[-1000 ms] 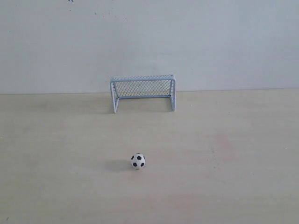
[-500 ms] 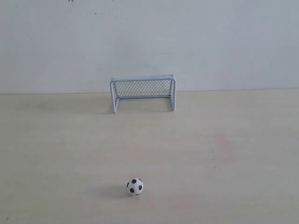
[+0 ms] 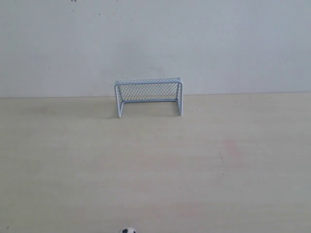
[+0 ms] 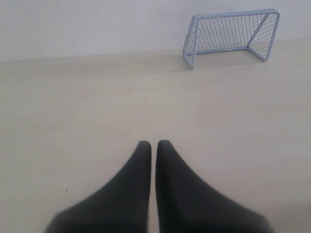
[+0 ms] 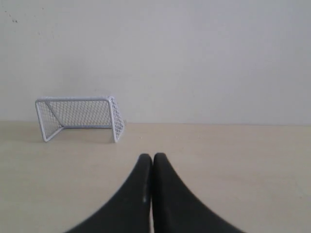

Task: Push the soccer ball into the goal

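The goal (image 3: 148, 96), pale grey-white tube with mesh netting, stands at the back of the table against the wall, its mouth facing forward. Only the top of the soccer ball (image 3: 128, 230) shows at the bottom edge of the exterior view, far in front of the goal. Neither wrist view shows the ball. My left gripper (image 4: 153, 143) is shut with nothing in it, well above bare table, the goal (image 4: 232, 37) well ahead of it. My right gripper (image 5: 152, 156) is shut and empty too, with the goal (image 5: 80, 118) far beyond it. No arm appears in the exterior view.
A light wooden table (image 3: 233, 160) runs back to a plain pale wall (image 3: 218, 43). A faint reddish stain (image 3: 229, 148) marks the table right of centre.
The soccer ball has rolled toward the near edge of the table, away from the goal, and now sits almost out of the exterior view. The goal has not moved.
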